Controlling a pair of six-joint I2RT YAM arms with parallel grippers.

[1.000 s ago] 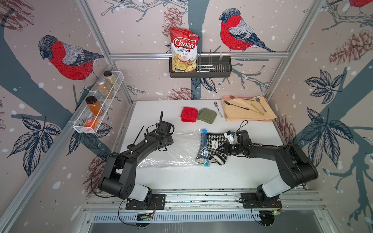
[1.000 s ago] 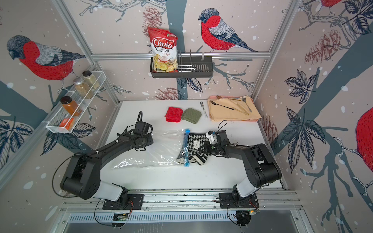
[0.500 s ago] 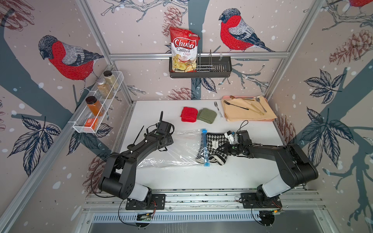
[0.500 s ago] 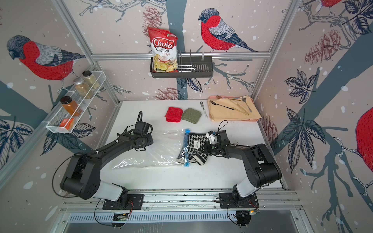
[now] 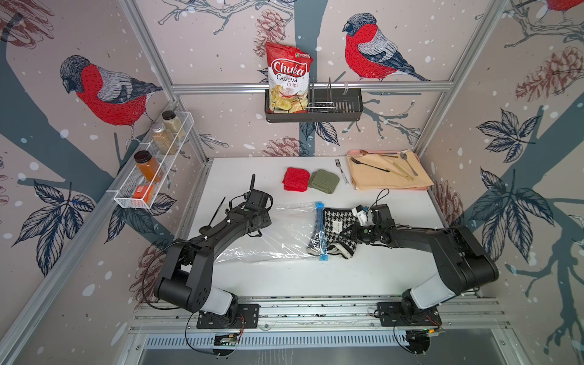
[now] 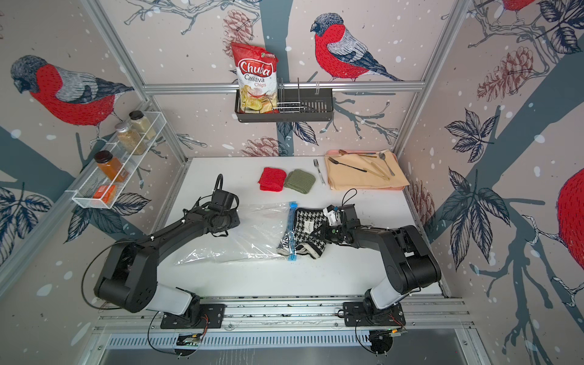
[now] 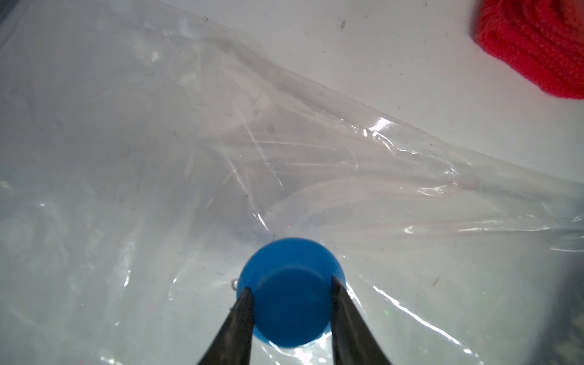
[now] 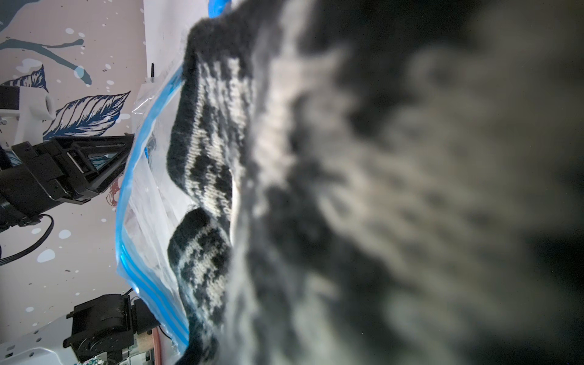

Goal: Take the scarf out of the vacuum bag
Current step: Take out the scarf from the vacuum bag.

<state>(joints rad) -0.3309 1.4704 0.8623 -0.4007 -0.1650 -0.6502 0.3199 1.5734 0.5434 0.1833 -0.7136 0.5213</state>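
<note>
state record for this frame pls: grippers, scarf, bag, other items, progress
left gripper: fingers shut on the blue valve cap
right gripper: shut on the scarf
scarf: mostly outside the bag mouth, on the right arm's side; zip strip crosses one end of it
vacuum bag: flat on the table, otherwise looks empty
other items: red knit piece and olive knit piece, side by side beyond the bag, untouched
progress: extraction not finished
</note>
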